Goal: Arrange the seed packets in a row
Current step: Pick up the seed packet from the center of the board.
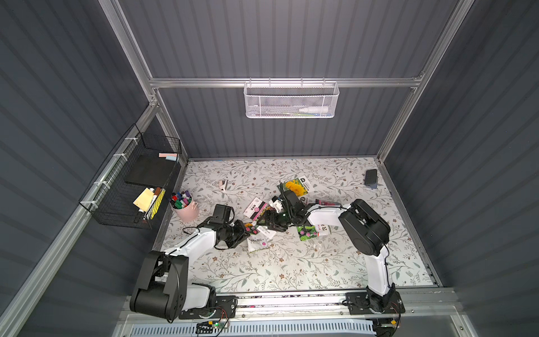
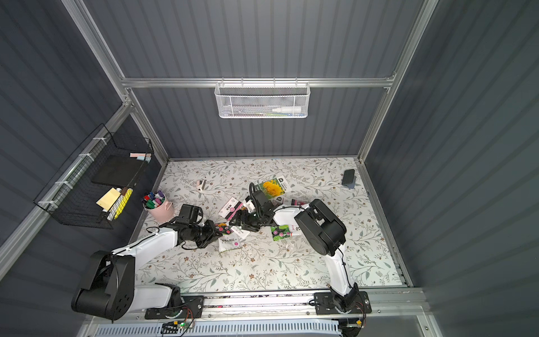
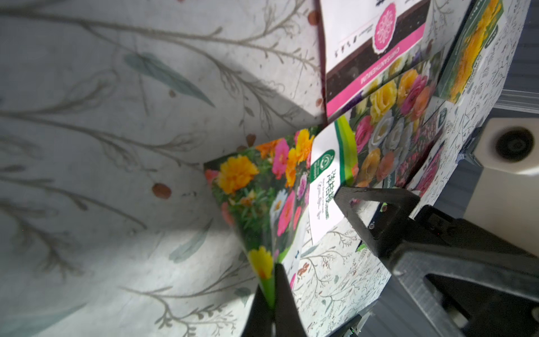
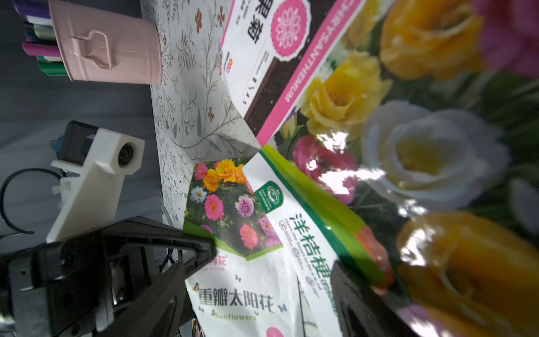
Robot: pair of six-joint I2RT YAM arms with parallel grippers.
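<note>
Seed packets: loose, overlapping cluster at mid-table on the floral table cover, not in a row.
- Yellow-flower packet: farthest, lying apart.
- Pink-banded chrysanthemum packet: left of centre.
- Green-leaf packet: right of the cluster, partly under the right arm.
- Mixed-flower packet: one corner pinched in the fully closed left gripper.
- Green-banded packet: overlaps the mixed-flower packet.
- Right gripper: jaws spread wide over the cluster, gripping nothing.
- Pink marker pot: left edge.
</note>
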